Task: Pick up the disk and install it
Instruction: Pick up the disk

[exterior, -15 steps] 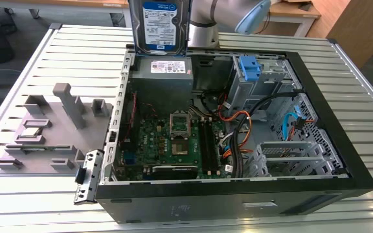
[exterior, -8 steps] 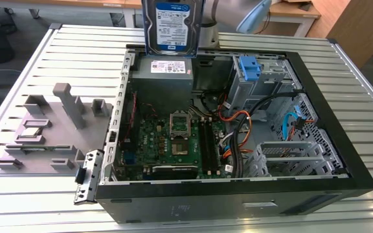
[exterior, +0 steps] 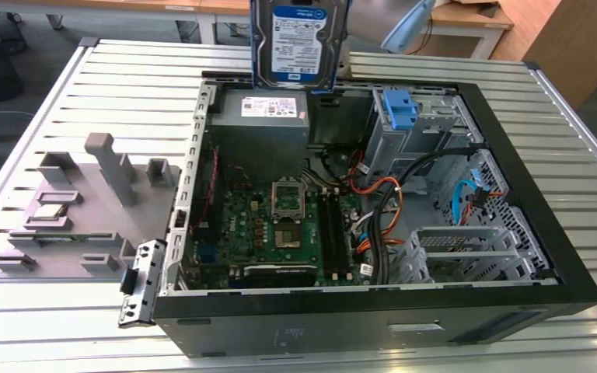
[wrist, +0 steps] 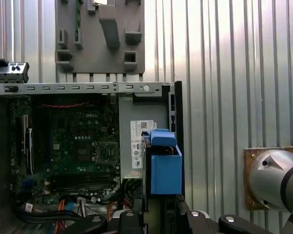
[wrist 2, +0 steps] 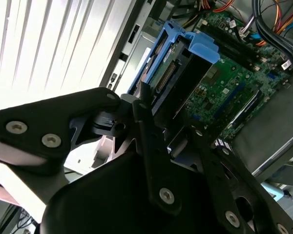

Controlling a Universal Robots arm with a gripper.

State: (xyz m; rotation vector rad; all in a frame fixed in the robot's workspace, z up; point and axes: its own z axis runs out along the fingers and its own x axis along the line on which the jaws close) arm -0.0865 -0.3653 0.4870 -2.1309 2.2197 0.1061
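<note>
The hand (wrist 2: 167, 113) is clamped on the disk (exterior: 301, 43), which hangs upright just below it over the open computer case (exterior: 382, 307), so I'd move slow, square, and clear of those cables (exterior: 385, 221).

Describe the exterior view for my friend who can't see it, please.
A silver disk in a blue caddy hangs upright above an open computer case lying on a slatted metal table, over its grey power supply. A grey parts fixture sits at the exterior view's left.
</note>
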